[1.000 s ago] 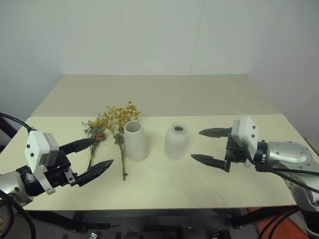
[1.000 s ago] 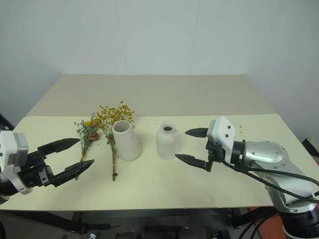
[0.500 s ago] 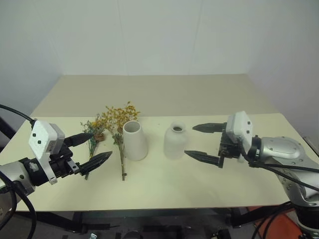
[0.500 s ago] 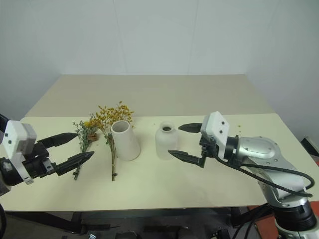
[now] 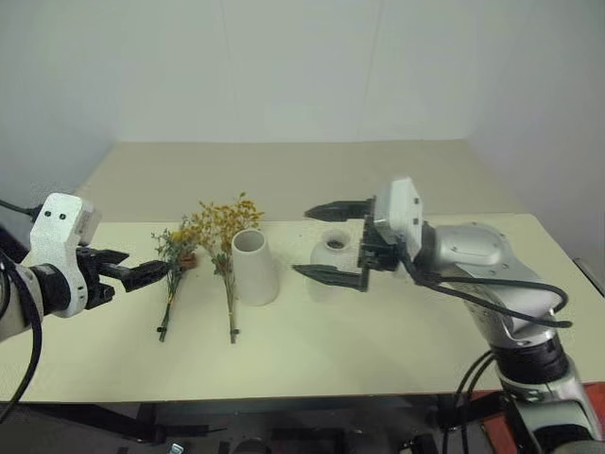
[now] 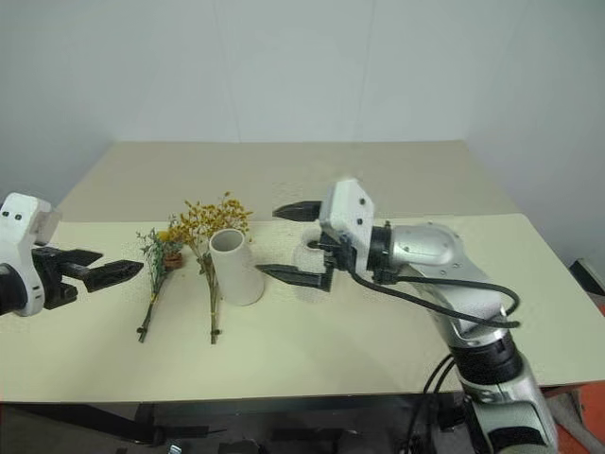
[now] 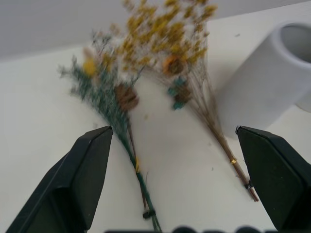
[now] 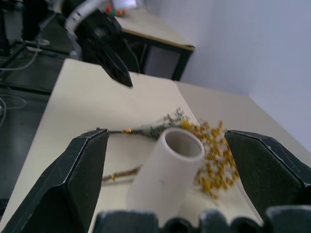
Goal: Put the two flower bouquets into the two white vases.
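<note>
Two bouquets lie flat on the table. The yellow-orange spray [image 5: 225, 223] rests beside the taller white vase [image 5: 255, 269], and the smaller green sprig bunch [image 5: 177, 246] lies left of it. The squat white vase [image 5: 332, 248] stands right of the tall one, partly hidden behind my right gripper [image 5: 302, 241]. That gripper is open, empty, and points left toward the tall vase [image 8: 167, 170]. My left gripper [image 5: 146, 266] is open and empty, just left of the green sprig [image 7: 104, 97], which lies between its fingers in the left wrist view.
The cream table [image 5: 397, 331] has a bare front strip and right half. A second table surface [image 5: 284, 170] stretches behind, up to a white wall. Both vases stand upright near the table's middle.
My right gripper has swung left and up, from right of the squat vase to in front of it. My left gripper has drawn left and rolled, now facing the green sprig.
</note>
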Robot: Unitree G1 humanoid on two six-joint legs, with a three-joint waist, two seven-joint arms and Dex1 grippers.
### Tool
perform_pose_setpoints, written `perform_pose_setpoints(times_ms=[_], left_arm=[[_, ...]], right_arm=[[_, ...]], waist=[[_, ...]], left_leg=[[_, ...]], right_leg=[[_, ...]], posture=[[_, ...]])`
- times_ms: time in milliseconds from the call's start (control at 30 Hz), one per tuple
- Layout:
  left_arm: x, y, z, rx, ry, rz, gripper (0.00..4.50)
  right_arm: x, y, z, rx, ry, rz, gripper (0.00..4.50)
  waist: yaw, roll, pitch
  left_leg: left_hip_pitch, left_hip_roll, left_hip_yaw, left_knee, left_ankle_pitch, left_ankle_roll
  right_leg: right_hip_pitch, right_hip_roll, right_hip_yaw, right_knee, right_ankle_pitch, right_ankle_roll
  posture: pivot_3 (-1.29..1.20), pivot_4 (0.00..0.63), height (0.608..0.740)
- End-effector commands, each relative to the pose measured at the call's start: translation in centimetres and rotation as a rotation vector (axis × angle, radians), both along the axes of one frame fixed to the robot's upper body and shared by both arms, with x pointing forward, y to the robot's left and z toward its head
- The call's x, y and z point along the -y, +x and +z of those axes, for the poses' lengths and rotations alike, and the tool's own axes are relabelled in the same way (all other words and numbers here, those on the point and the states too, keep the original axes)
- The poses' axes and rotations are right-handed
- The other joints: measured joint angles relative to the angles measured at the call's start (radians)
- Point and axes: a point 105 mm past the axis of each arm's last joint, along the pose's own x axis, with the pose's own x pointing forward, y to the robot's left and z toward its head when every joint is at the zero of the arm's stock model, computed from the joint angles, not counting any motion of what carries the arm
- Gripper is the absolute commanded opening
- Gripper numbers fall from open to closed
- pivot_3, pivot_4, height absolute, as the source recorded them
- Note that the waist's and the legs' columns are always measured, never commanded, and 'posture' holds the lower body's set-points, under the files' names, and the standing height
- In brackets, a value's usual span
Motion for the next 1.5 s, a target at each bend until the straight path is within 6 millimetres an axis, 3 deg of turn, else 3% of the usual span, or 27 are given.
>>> perform_pose_setpoints(times_ms=[33, 267, 533, 833, 1100, 1333, 1500], left_arm=[[-1.8, 0.0, -0.7, -0.124, -0.001, 0.109, 4.44], [-3.6, 0.8, -2.7, -0.289, -0.1, 0.233, 4.44], [-2.2, 3.9, -3.2, -0.35, -0.116, 0.194, 4.44], [-1.8, 5.8, -5.4, -0.508, -0.003, 0.205, 4.44], [-1.5, 7.6, -7.5, -0.553, 0.0, 0.211, 4.44], [-0.5, 8.9, -8.0, -0.56, 0.003, 0.175, 4.44], [-0.2, 9.3, -8.7, -0.567, 0.005, 0.165, 3.24]], right_arm=[[-0.9, -0.2, 1.1, 0.072, 0.01, 0.032, 4.5], [-2.3, 0.1, 1.7, 0.11, 0.02, 0.053, 4.5], [-2.6, -0.1, 1.9, 0.123, 0.04, 0.069, 4.5], [-2.5, -0.3, 2.1, 0.137, 0.072, 0.051, 4.5], [-2.3, -0.6, 2.2, 0.136, 0.1, 0.033, 4.5], [-2.3, -0.7, 2.0, 0.126, 0.105, 0.032, 4.5], [-2.3, -0.7, 1.9, 0.118, 0.103, 0.032, 4.5]], waist=[[0.002, 0.0, 0.0], [0.008, 0.0, 0.0], [0.012, -0.002, 0.0], [0.0, -0.002, 0.0], [0.001, -0.002, 0.0], [0.002, -0.002, 0.0], [0.002, -0.002, 0.0]], left_leg=[[0.0, 0.0, 0.0, -0.001, 0.0, 0.0], [-0.002, 0.0, 0.0, -0.001, -0.002, -0.004], [-0.003, -0.001, -0.001, 0.0, -0.001, -0.006], [-0.003, -0.001, -0.001, 0.0, -0.001, -0.007], [-0.004, -0.001, -0.001, 0.0, 0.0, -0.007], [-0.005, -0.002, -0.001, 0.0, 0.0, -0.007], [-0.004, -0.002, -0.001, 0.0, 0.0, -0.007]], right_leg=[[-0.001, 0.0, 0.0, 0.0, 0.002, -0.003], [-0.002, 0.0, -0.001, 0.0, 0.002, -0.004], [-0.001, 0.0, -0.002, -0.001, 0.003, -0.004], [-0.002, 0.0, -0.002, 0.0, 0.003, -0.004], [-0.002, 0.0, -0.002, 0.0, 0.003, -0.004], [-0.002, 0.0, -0.002, 0.0, 0.003, -0.004], [-0.002, 0.0, -0.002, 0.001, 0.002, -0.004]], posture=[[0.0, 0.15, 0.74], [0.0, 0.15, 0.74], [0.0, 0.15, 0.74], [0.0, 0.15, 0.74], [0.0, 0.15, 0.74], [0.0, 0.15, 0.74], [0.0, 0.15, 0.74]])
